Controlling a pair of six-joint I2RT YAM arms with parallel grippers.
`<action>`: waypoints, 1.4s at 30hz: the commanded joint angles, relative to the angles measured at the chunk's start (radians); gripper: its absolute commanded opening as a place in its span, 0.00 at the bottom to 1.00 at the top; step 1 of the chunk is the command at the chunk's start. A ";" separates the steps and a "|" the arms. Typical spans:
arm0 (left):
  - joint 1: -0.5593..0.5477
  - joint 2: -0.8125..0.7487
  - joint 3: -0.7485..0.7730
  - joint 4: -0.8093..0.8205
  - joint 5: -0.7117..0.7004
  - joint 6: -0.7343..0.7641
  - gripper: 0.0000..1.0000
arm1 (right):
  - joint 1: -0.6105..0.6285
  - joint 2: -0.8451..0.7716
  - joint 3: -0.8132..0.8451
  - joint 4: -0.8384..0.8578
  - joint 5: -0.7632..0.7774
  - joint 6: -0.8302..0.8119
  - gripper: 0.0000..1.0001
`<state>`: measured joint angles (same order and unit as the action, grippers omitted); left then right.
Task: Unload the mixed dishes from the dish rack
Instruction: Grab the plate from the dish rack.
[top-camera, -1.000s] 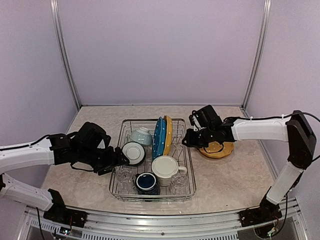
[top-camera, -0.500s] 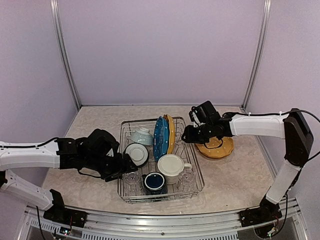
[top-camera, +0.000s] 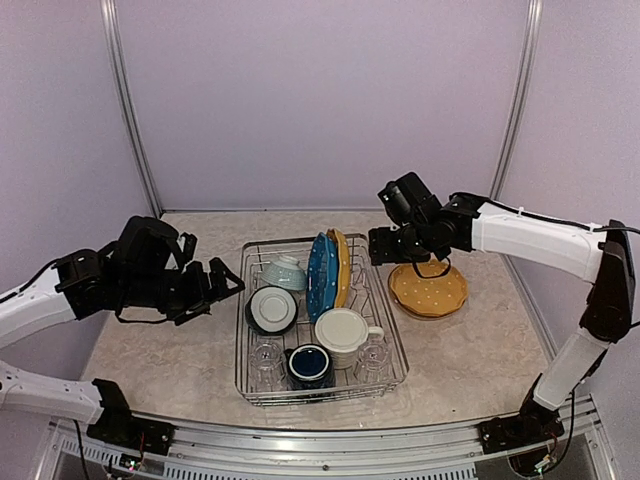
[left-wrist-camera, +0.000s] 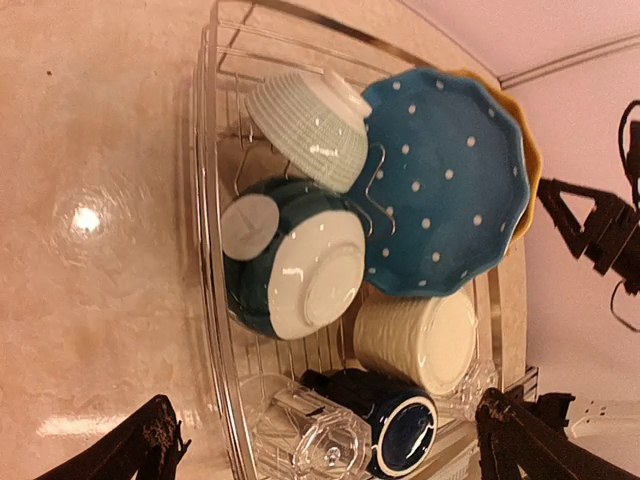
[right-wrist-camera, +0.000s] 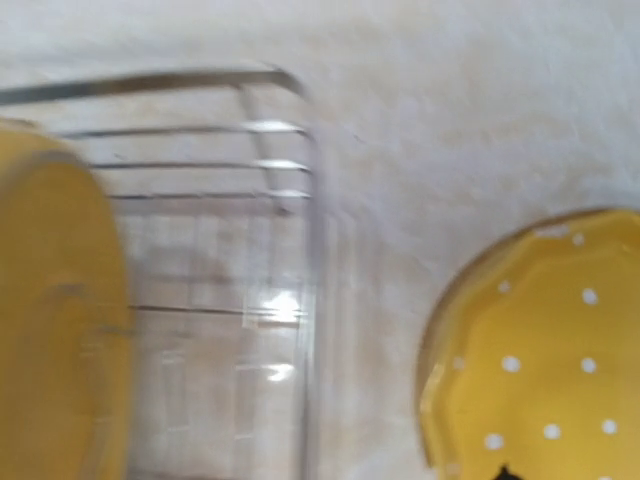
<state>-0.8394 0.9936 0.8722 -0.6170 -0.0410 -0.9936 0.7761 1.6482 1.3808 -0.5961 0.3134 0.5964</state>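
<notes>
Left tool (top-camera: 222, 292) is now clear of the rectangular silver wire dish rack (top-camera: 241, 330), pulled back left over the table (top-camera: 170, 370) — fingers spread wide, nothing in them. The white bowl with dark teal outside (top-camera: 271, 309) that it was at a second ago sits in the rack, which has slid right. Right tool (top-camera: 376, 247) has risen off the yellow white-dotted plate (top-camera: 430, 290) lying on the table and hovers by the rack's far right edge; it is part open. One plate is out — most dishes remain racked.
</notes>
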 joint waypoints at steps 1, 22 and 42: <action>0.165 -0.051 0.148 -0.088 0.060 0.198 0.99 | 0.098 0.012 0.091 -0.118 0.150 0.037 0.72; 0.315 0.325 0.701 0.052 0.065 0.627 0.99 | 0.207 0.265 0.433 -0.225 0.249 0.045 0.54; 0.363 0.253 0.465 0.167 0.034 0.624 0.99 | 0.218 0.447 0.554 -0.346 0.317 0.211 0.35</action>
<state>-0.4911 1.2564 1.3399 -0.4736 -0.0288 -0.3595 0.9863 2.0491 1.9198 -0.9020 0.6216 0.7586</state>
